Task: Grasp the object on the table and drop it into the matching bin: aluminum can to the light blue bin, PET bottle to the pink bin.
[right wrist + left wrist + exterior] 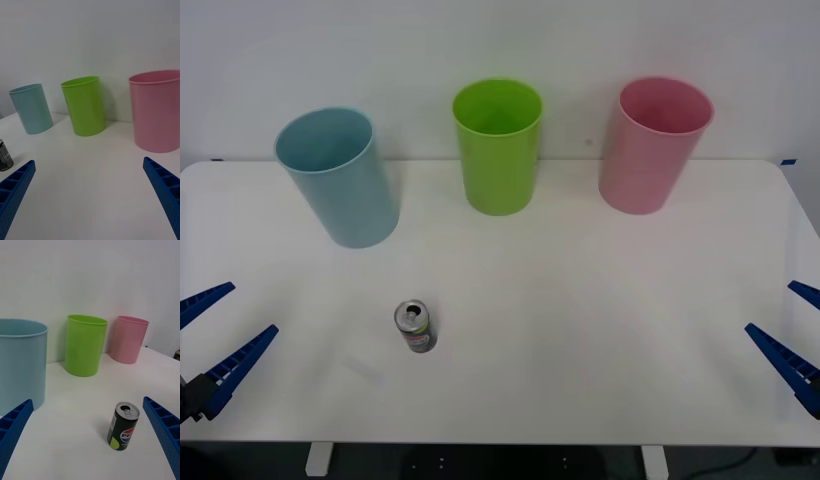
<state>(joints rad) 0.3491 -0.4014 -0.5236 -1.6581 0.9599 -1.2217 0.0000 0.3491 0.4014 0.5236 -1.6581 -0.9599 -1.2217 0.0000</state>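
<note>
While both arms wait raised at the near corners of the white worktop, the left gripper sits at the near left edge with its blue ribbed jaws spread wide and nothing between them, and the right gripper sits at the near right edge, its jaws likewise wide apart and empty. Just beyond the left gripper, on the left half of the worktop, the aluminum can stands upright by itself, touched by neither gripper; its silver lid with the pull-tab opening faces up, and its dark side carries a round red, white and blue logo with a lime patch below, seen plainly from the left wrist. From the right wrist the can shows well off across the bare surface. Farther back, three tall round bins stand in a row near the far edge, apart from one another: the light blue bin on the left, beyond the can, a lime green bin in the middle, and the pink bin on the right. Behind them rises a plain white wall.
</note>
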